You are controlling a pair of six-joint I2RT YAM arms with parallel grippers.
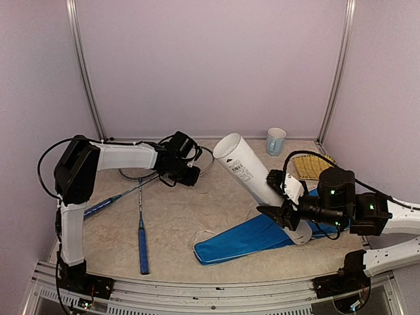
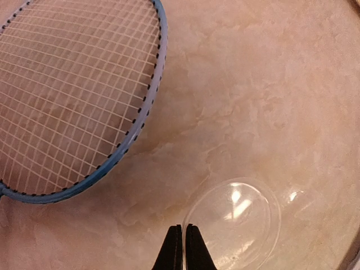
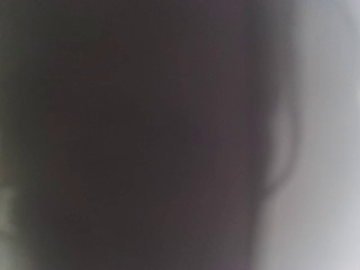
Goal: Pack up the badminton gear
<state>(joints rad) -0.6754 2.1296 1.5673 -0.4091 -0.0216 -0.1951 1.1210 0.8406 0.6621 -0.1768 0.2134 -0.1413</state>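
Badminton gear, on table (image 1: 177, 211)
Rackets, 2: front racket (image 1: 142, 246), handle toward front edge; left racket (image 1: 104, 205), handle toward left edge. Light, whippy, strings delicate; lift by the handle
long white tube (image 1: 246, 170), 1: tilted, mouth up toward back edge, foot in the air above the cover at right. Light, stiff, smooth, crushable; hold round the wall
blue cover (image 1: 239, 241), 1: flat by front edge. Soft, limp; take by its hem
clear cap (image 2: 233, 222), 1: thin, slippery
Shuttlecocks: none in view
right gripper (image 1: 283, 213): clasping the tube's lower end
left gripper (image 2: 184, 228): fingers pressed together at cap's rim; whether it is pinched, cannot tell
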